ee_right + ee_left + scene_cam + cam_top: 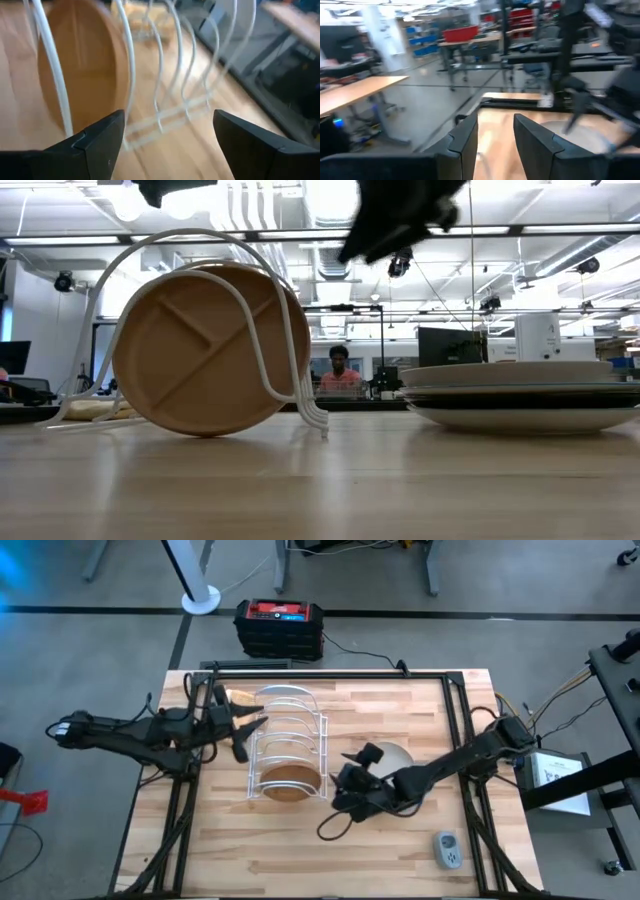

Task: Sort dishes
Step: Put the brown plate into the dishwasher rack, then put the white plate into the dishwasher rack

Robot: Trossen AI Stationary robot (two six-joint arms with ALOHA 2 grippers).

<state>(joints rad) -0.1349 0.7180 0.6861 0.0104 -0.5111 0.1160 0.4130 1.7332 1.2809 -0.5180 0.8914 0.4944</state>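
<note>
Currently logged: my right end effector [350, 798], fingers spread, empty; stacked round plates [400, 758] at its two o'clock, nearer than left arm's.

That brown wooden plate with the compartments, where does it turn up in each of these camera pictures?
High view: the brown wooden plate stands in the near end slot of the white wire rack, centre of the table.
Low view: large at the left, on edge, behind a rack loop.
Left wrist view: not in it.
Right wrist view: upper left, behind the wires.
Shared landmark: the white wire rack.
</note>
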